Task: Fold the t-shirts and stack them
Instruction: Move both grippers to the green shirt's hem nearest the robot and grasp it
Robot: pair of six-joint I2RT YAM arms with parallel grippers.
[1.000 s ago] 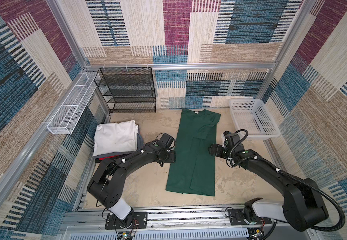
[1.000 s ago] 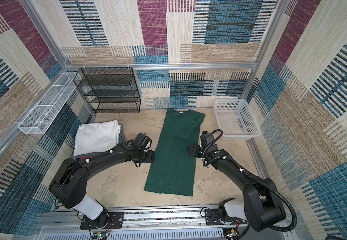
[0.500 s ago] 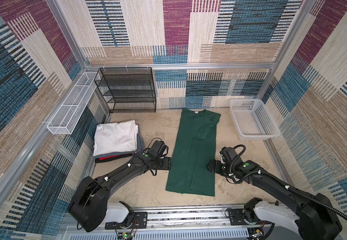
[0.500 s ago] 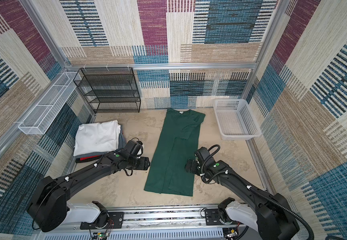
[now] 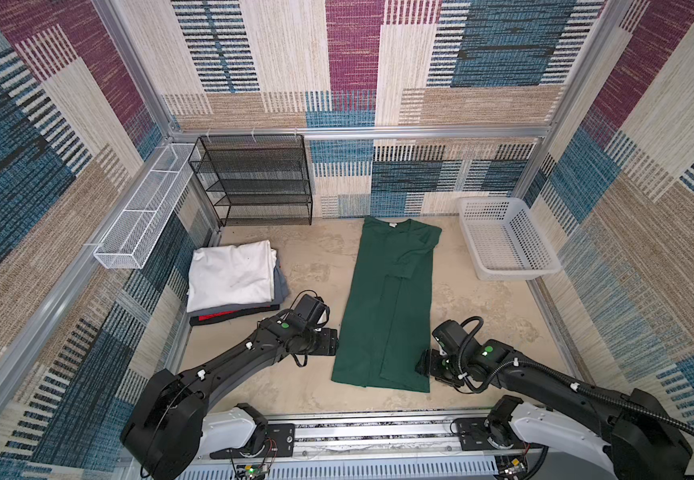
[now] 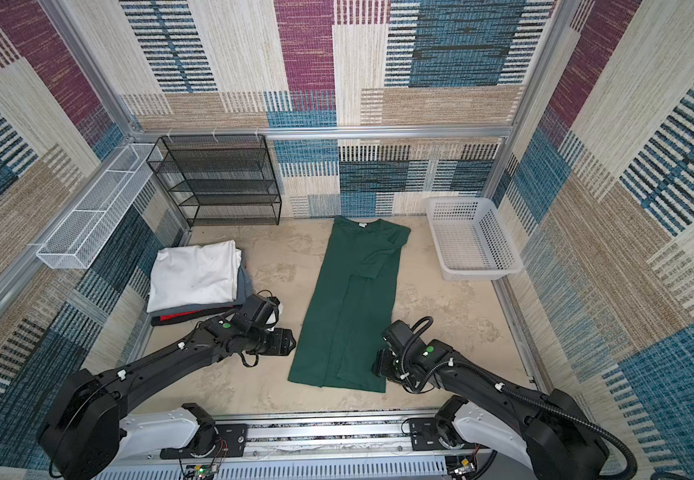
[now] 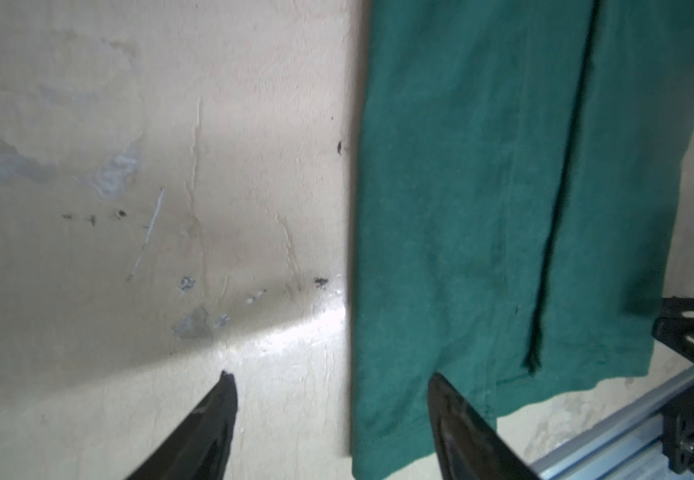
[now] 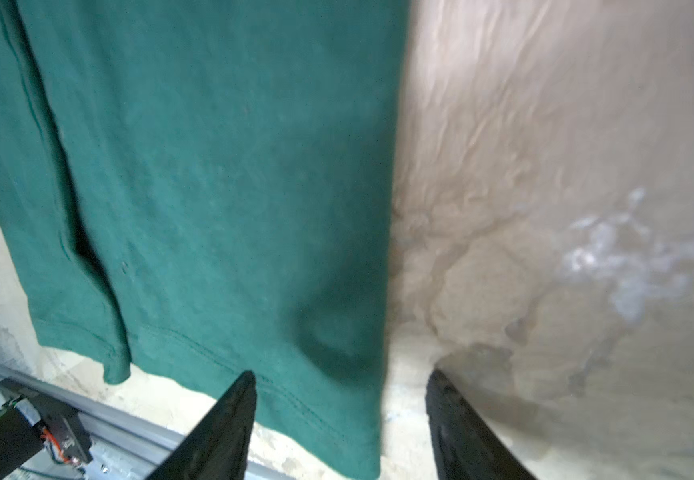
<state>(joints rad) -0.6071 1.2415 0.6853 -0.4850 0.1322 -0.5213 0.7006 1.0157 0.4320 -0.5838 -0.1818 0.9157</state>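
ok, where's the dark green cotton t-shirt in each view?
Top view: dark green cotton t-shirt lies flat, centre of picture.
Top view: same place.
Left wrist: one hem corner, close up.
Right wrist: the other hem corner.
Landmark: lengthwise fold edge.

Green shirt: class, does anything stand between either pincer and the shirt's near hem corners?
Nothing visible does. The left pincer and right pincer each straddle a side edge of the green shirt near its hem, jaws open.

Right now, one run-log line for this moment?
green shirt: flat, sides folded in | left gripper: open, near hem corner | right gripper: open, near hem corner | pile: white on top
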